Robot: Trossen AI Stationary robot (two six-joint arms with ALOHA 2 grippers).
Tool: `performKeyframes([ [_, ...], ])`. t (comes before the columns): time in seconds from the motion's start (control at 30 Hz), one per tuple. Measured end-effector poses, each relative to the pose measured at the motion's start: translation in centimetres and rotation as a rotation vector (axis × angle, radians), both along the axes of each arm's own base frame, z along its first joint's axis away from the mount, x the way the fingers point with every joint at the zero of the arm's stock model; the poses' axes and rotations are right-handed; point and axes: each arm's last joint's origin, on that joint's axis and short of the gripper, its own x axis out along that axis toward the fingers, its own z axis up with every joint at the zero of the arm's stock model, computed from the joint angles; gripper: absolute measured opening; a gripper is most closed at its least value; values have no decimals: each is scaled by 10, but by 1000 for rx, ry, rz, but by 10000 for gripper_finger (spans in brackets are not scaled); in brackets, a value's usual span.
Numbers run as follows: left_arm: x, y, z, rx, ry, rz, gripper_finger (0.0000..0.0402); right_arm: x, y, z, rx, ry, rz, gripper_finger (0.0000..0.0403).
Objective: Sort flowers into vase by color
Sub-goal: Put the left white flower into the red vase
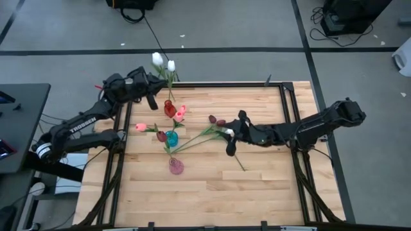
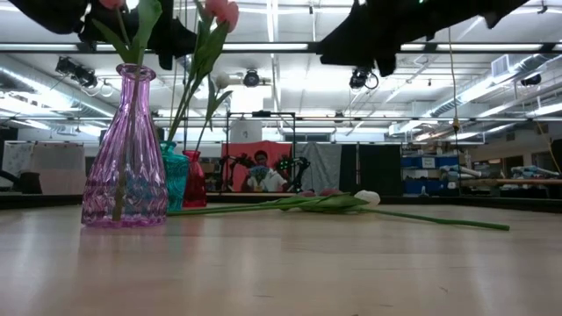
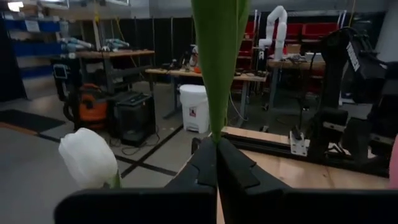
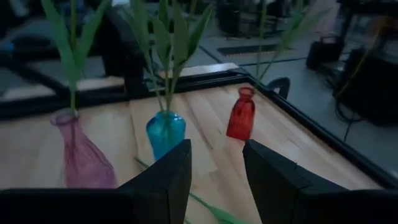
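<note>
Pink vase (image 1: 175, 167), blue vase (image 1: 171, 137), red vase (image 1: 169, 109) each hold stems.

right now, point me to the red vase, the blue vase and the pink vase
red vase (image 4: 241, 116), right wrist view, middle of its body
blue vase (image 4: 165, 132), right wrist view, its round belly
pink vase (image 2: 126, 149), low view, ribbed body

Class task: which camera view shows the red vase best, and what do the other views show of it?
The right wrist view: the red vase stands whole and unobstructed. The high view shows only its top among stems. The low view half hides it behind the teal vase. The left wrist view misses it.
</note>
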Motion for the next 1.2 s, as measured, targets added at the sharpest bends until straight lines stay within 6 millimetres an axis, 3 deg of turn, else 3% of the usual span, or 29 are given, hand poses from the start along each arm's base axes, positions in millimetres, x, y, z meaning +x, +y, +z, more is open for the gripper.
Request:
performKeyframes([
  [0.37,-7,8,-15,77,41,93,9,1,-63,-8,24,101,59,158],
  [0.6,-15,15,-26,-3,124,62,9,-2,-71,-4,14,85,57,158],
  [1.2,-25,8,-22,-56,109,46,9,-4,-87,1,9,39,-1,158],
])
